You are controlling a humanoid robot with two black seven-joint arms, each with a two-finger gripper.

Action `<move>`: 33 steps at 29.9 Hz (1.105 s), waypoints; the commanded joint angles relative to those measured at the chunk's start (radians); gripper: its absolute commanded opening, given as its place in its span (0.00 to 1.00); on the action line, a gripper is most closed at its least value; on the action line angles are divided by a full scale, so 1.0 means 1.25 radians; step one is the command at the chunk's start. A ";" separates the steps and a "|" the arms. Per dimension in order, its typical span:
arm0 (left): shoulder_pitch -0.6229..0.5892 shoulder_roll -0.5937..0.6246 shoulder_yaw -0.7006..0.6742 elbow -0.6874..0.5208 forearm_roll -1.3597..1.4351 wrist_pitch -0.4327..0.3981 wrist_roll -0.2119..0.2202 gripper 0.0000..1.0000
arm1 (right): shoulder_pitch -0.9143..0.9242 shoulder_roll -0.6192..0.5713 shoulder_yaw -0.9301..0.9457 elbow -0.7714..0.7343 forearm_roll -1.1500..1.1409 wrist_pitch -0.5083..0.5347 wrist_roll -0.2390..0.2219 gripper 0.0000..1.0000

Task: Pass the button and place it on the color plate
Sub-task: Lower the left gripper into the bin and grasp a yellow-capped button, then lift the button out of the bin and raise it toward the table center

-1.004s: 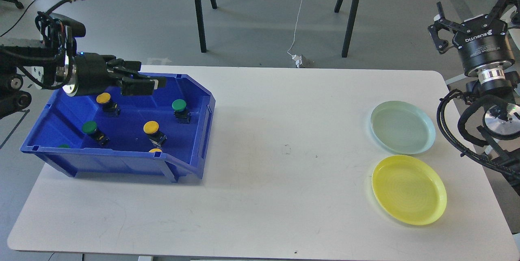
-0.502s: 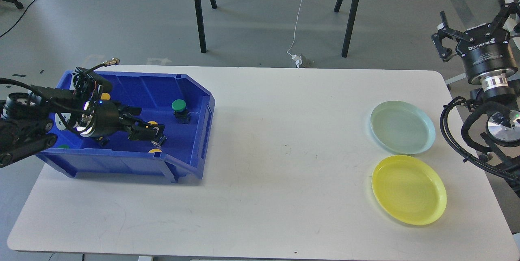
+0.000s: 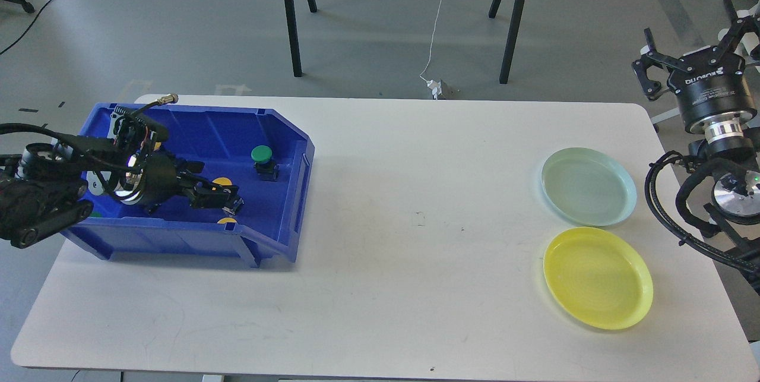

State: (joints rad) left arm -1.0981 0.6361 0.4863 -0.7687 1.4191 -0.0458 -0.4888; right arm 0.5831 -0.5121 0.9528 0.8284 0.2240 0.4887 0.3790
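Note:
A blue bin [image 3: 270,239] stands at the table's left with several push buttons in it. A green button [image 3: 262,156] stands near its right wall. My left gripper [image 3: 221,196] is low inside the bin, its fingers at a yellow button [image 3: 222,181], which the gripper mostly hides. The fingers have not closed on it. Another yellow button [image 3: 226,221] peeks over the bin's front wall. My right gripper [image 3: 692,34] is open and empty, raised beyond the table's right edge. A pale green plate [image 3: 588,186] and a yellow plate [image 3: 597,278] lie at the right.
The white table [image 3: 415,263] is bare between the bin and the plates. Black stand legs [image 3: 291,13] and a white cable [image 3: 436,25] are on the floor behind the table. My right arm's cables [image 3: 671,204] hang close to the plates.
My left gripper has come down from above the bin's back wall into the bin, onto the yellow button. The right gripper has drifted slightly right and down.

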 commanded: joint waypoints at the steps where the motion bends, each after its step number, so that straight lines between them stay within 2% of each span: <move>1: 0.006 -0.009 0.000 0.003 -0.001 0.001 0.000 0.95 | 0.000 -0.001 0.000 0.000 0.000 0.000 0.000 0.99; 7: 0.022 -0.033 0.000 0.037 -0.008 -0.001 0.000 0.91 | -0.006 -0.001 0.000 0.000 0.000 0.000 0.000 0.99; 13: 0.035 -0.050 0.000 0.073 -0.006 0.000 0.000 0.75 | -0.010 -0.003 0.001 0.000 0.000 0.000 0.001 0.99; 19: 0.045 -0.057 0.000 0.097 -0.005 0.000 0.000 0.52 | -0.015 -0.003 0.001 0.000 0.000 0.000 0.001 0.99; 23: 0.045 -0.058 0.000 0.098 -0.006 -0.001 0.000 0.45 | -0.015 -0.003 0.002 -0.001 0.000 0.000 0.001 0.99; 24: 0.045 -0.058 0.000 0.097 -0.005 -0.004 0.000 0.39 | -0.015 -0.003 0.002 -0.001 0.000 0.000 0.001 0.99; 26: 0.045 -0.057 0.001 0.097 -0.005 -0.004 0.000 0.13 | -0.015 -0.005 0.004 -0.002 0.000 0.000 0.001 0.99; 27: 0.045 -0.056 0.001 0.097 -0.004 -0.004 0.000 0.05 | -0.016 -0.009 0.002 -0.005 0.000 0.000 0.001 0.99; 31: 0.031 -0.044 -0.010 0.070 -0.006 -0.005 0.000 0.02 | -0.017 -0.010 0.004 -0.009 0.000 0.000 0.001 0.99; 33: 0.016 -0.002 -0.062 0.024 -0.025 -0.015 0.000 0.02 | -0.017 -0.010 0.013 -0.023 0.002 0.000 0.000 0.99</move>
State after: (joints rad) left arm -1.0560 0.5806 0.4753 -0.6758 1.4131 -0.0521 -0.4886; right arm 0.5618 -0.5236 0.9575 0.8183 0.2239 0.4887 0.3805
